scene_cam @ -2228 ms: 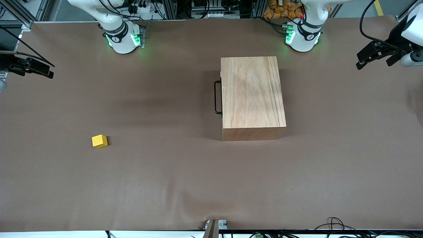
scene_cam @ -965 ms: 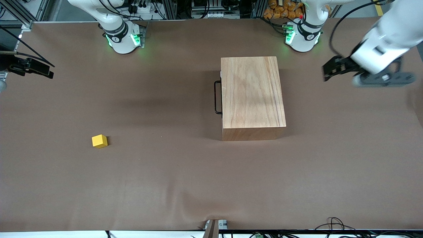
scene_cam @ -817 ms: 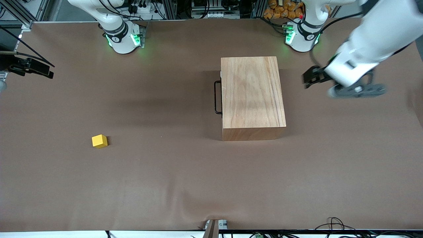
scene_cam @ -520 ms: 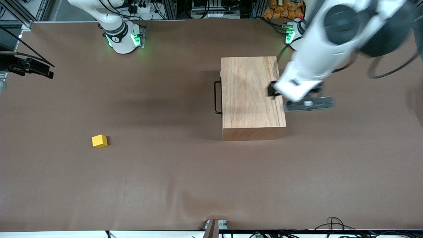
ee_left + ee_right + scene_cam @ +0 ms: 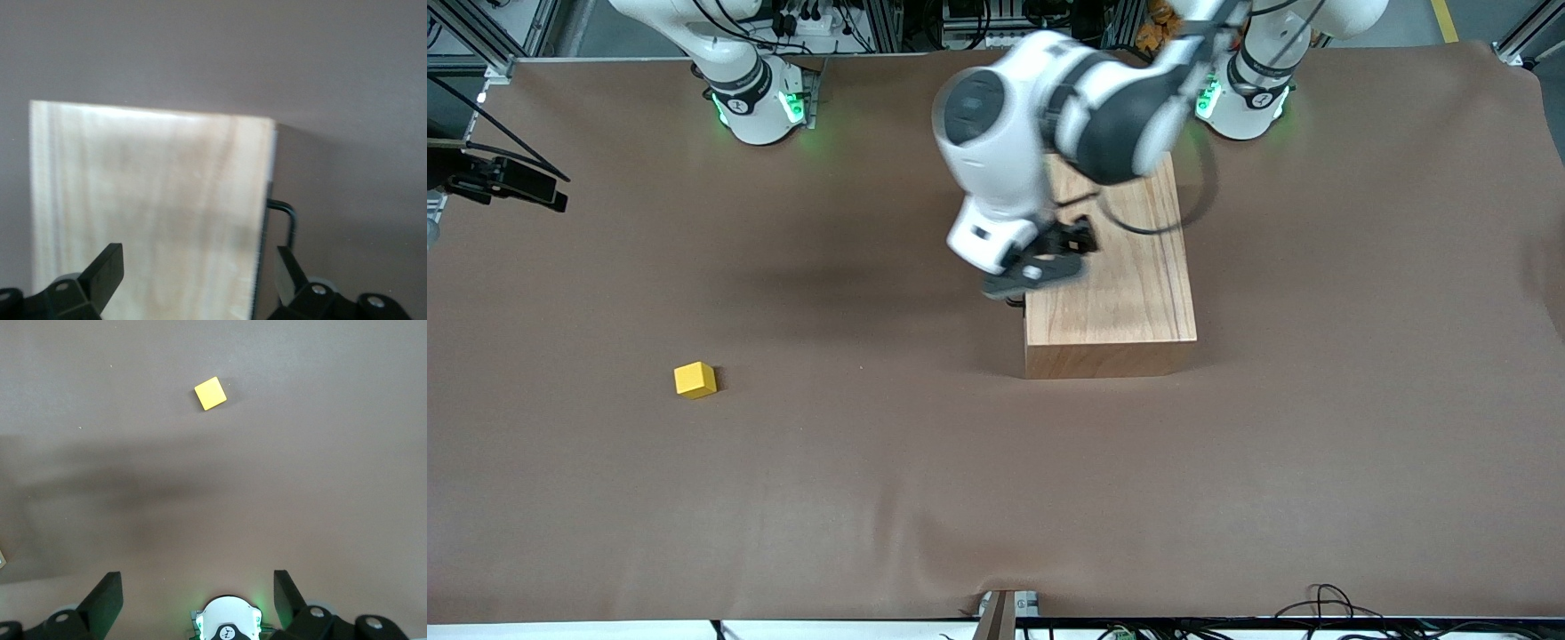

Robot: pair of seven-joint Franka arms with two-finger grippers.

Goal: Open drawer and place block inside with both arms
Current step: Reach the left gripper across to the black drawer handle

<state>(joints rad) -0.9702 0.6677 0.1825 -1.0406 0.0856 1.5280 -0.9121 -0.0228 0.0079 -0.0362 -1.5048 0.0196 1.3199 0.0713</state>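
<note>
Swung in from the bench's end, the left arm now hangs its left end effector (image 5: pixel 1021 277), fingers spread, over the box's handle edge. Nearest, the block (image 5: pixel 695 380) lies on the bench (image 5: pixel 871 498), well apart. The drawer (image 5: pixel 266 220) remains closed; fingers should straddle the handle (image 5: pixel 287 220) squarely before pulling. The right end effector (image 5: pixel 198 587), spread, waits at the bench's edge.

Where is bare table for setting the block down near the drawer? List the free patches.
Free: the stretch between the block and the wooden box; the strip nearer the front camera than both; the table from the box toward the left arm's end. Crowded: the drawer's handle, with the open left gripper over it. The right gripper, open, waits at its end.
</note>
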